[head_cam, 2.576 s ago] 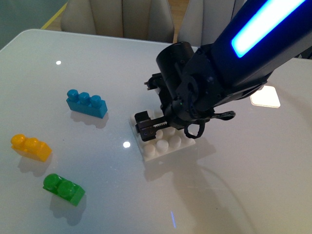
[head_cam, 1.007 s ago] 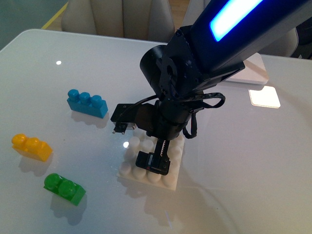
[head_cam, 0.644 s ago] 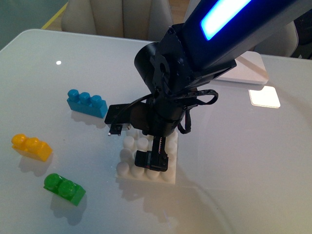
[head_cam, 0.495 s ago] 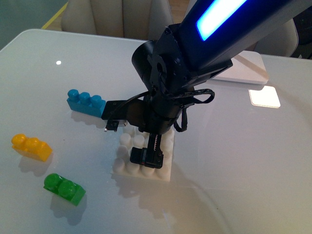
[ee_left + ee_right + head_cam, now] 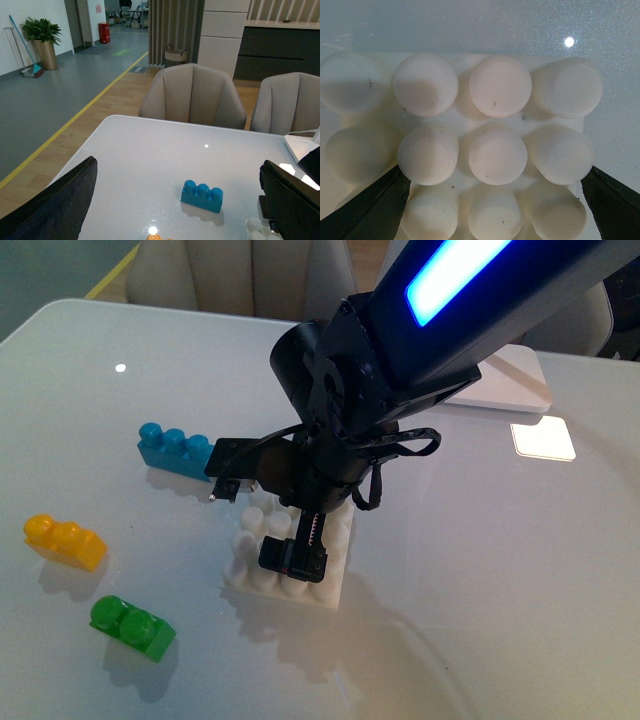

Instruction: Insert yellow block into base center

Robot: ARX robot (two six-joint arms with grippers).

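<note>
1. Table point(image 5: 520, 580): white, glossy, rounded corners; it carries every item below.
2. Chairs point(image 5: 192, 95): two, beige, upholstered, at the table's far edge.
3. Right arm point(image 5: 450, 310): black, with a lit blue strip, reaching down from the upper right of the front view to the middle of the table.
4. Lamp foot point(image 5: 505, 380): flat, smooth, white, on the far right of the table, partly behind the arm.
5. Base point(image 5: 245, 585): white studded plate, flat on the table directly beneath the right gripper. Its top carries no brick.
6. Right gripper point(image 5: 260, 520): jaws spread wide, low over the base. The right wrist view shows a dark finger point(image 5: 370, 210) at either side with the base's studs filling the gap. Whether the fingers touch the plate cannot be told.
7. Left gripper point(image 5: 177, 170): jaws wide apart, nothing between them, raised above the table and facing the chairs.
8. Blue brick point(image 5: 172, 450): three studs, upright, just beyond the base on its left.
9. Yellow block point(image 5: 65, 542): three studs, upright on the table near the left edge of the front view, well apart from the base, unheld.
10. Green brick point(image 5: 132, 627): two studs, upright, near the yellow block on the robot's side.
</note>
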